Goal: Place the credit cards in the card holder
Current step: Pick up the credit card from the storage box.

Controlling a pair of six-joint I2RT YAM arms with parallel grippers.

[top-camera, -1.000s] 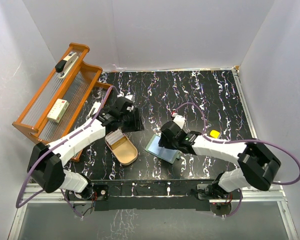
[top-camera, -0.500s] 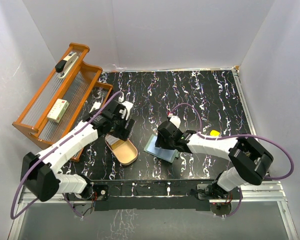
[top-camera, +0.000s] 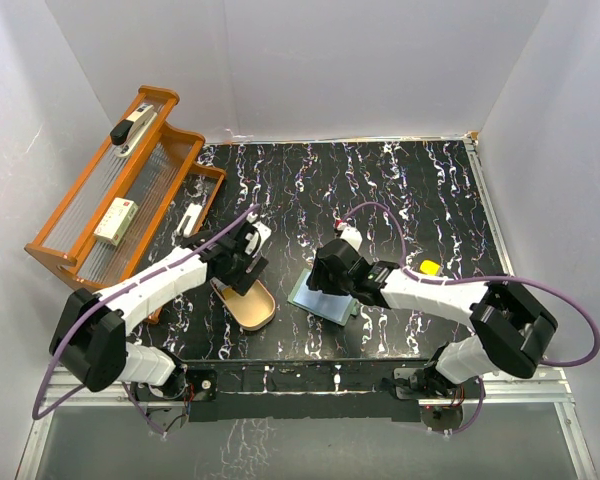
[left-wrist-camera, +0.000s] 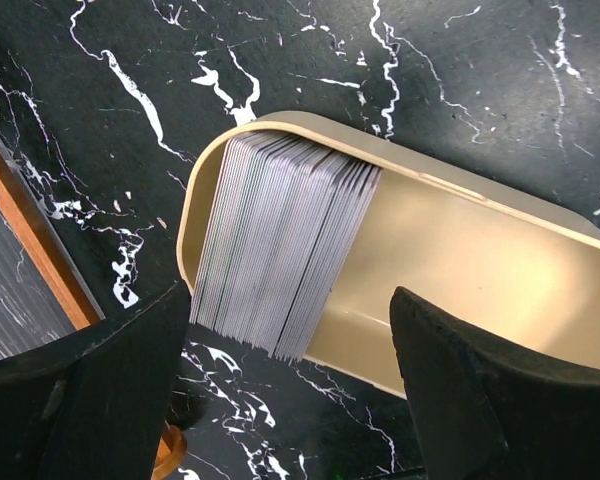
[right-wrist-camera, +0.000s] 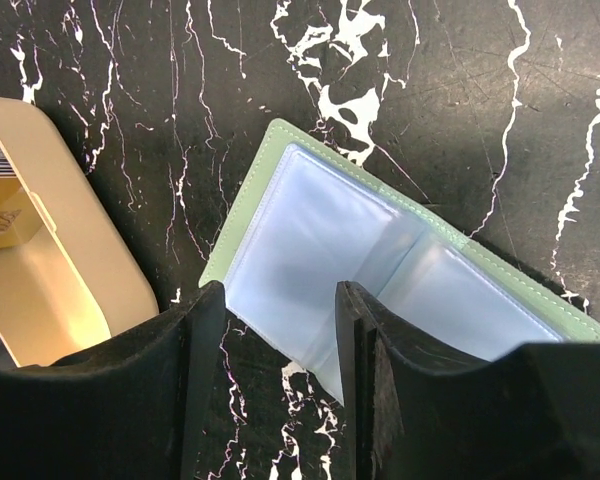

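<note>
The credit cards (left-wrist-camera: pixel 280 235) stand on edge as a tight stack of pale plastic at one end of a tan oval dish (left-wrist-camera: pixel 480 195). My left gripper (left-wrist-camera: pixel 290 400) hovers over the dish (top-camera: pixel 255 305) with its jaws wide open and nothing between them. The card holder (right-wrist-camera: pixel 330 250) lies flat and open on the table, with a pale green border and clear blue sleeves. My right gripper (right-wrist-camera: pixel 278 390) is open above its near edge, with a sleeve corner between the fingers but not pinched. From above, the holder (top-camera: pixel 325 300) is partly under the right gripper (top-camera: pixel 325 275).
A wooden rack (top-camera: pixel 155 165) stands at the far left, holding a stapler (top-camera: pixel 132 130) and a small box (top-camera: pixel 115 220). A small yellow object (top-camera: pixel 430 267) lies behind the right arm. White walls enclose the black marbled table.
My left gripper has come forward from behind the dish to just over it and opened wider. My right gripper shifted slightly left over the card holder.
</note>
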